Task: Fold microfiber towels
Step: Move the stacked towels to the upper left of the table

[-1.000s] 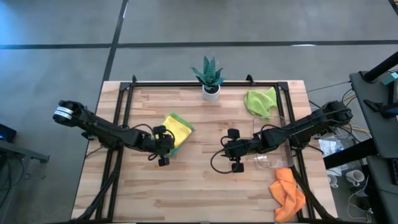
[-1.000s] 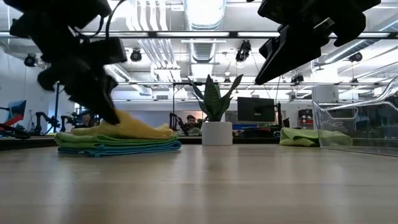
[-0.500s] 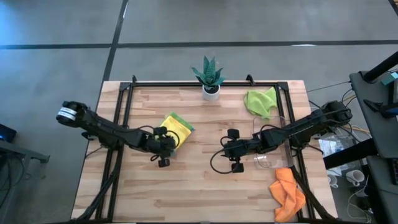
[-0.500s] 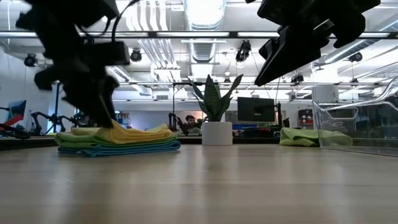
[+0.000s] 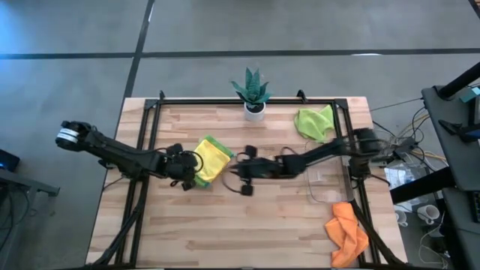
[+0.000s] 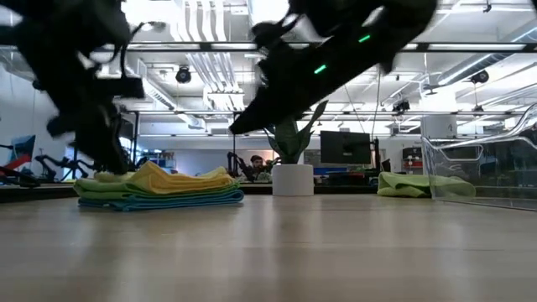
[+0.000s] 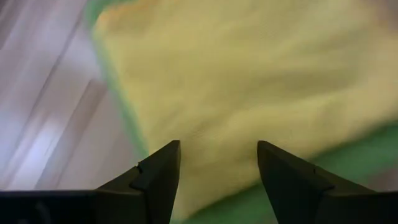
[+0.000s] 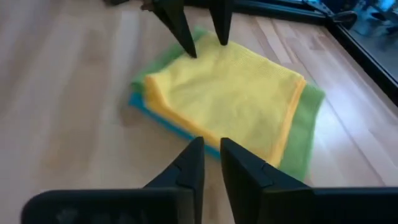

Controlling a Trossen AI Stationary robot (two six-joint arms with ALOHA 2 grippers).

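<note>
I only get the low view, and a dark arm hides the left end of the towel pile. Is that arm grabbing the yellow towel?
Observer: No. The left wrist view shows the left end effector open, its fingers apart just above the yellow towel and pinching nothing.
Operator: Where does the other arm point?
Observer: The right end effector faces the towel pile from the side opposite the left one.
Operator: Are there towels I can't see?
Observer: Yes. An orange towel lies crumpled at the corner of the table farthest from the pile, on the right.
</note>
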